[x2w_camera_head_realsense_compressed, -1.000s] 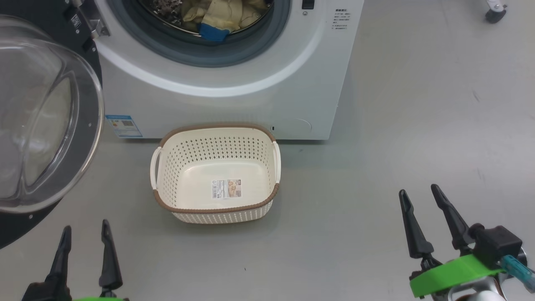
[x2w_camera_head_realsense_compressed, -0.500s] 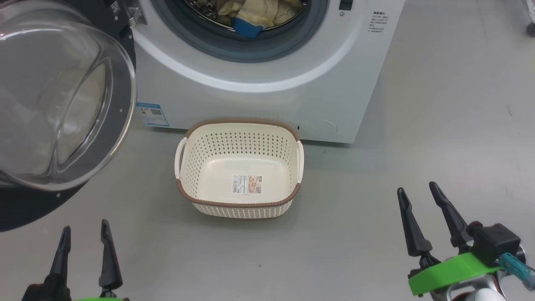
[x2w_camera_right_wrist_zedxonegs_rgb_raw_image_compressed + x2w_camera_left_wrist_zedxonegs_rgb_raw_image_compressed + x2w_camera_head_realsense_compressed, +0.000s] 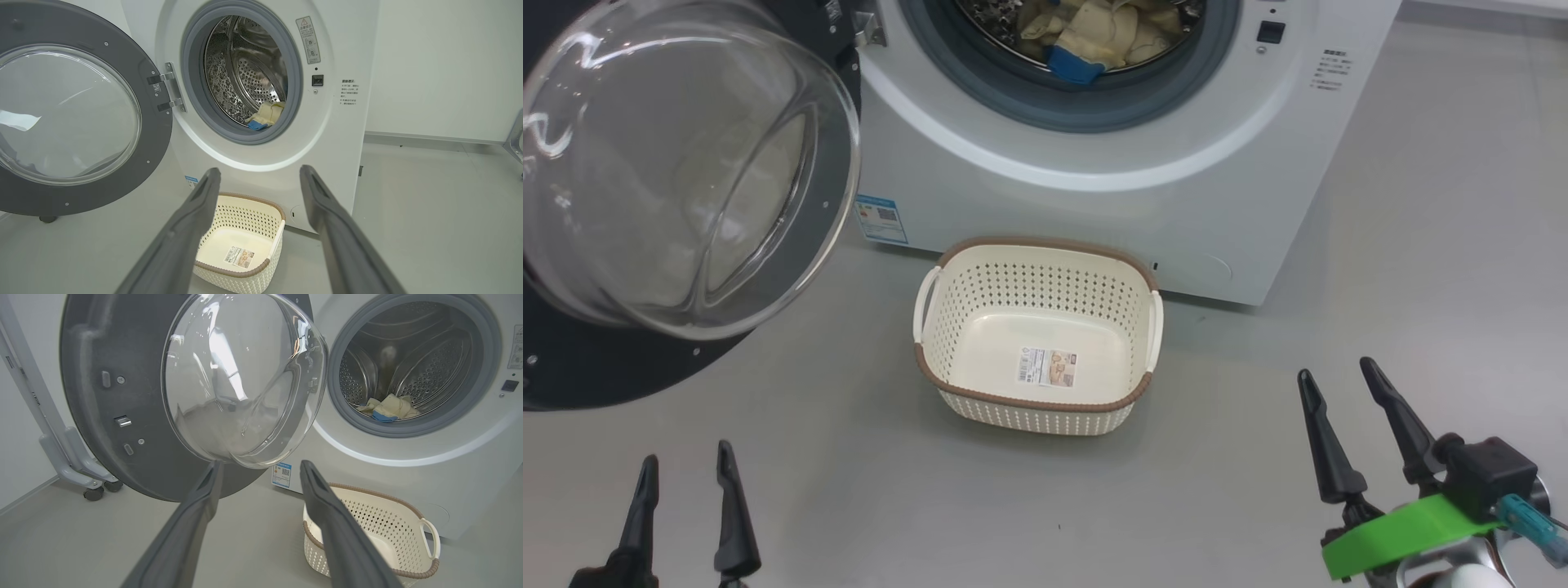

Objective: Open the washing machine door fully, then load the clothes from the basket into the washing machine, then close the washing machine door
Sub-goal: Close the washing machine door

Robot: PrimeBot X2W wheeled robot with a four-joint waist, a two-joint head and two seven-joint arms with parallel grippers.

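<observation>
Basket (image 3: 1045, 245) empty; clothes (image 3: 1094, 33) lie low in the drum (image 3: 245, 61). Door (image 3: 686, 163) hangs wide, left of the washer (image 3: 1094, 204). Left gripper (image 3: 686, 456) and right gripper (image 3: 1337, 371) spread, empty. I'd push the door's outer edge with the left, steadily, until it latches.

grey floor (image 3: 1421, 245), white wall (image 3: 441, 61), wheeled stand (image 3: 73, 463)

The clothes (image 3: 1098, 33) lie in the washing machine (image 3: 1111, 212), the basket (image 3: 1037, 302) before it, the door (image 3: 686, 163) left.
</observation>
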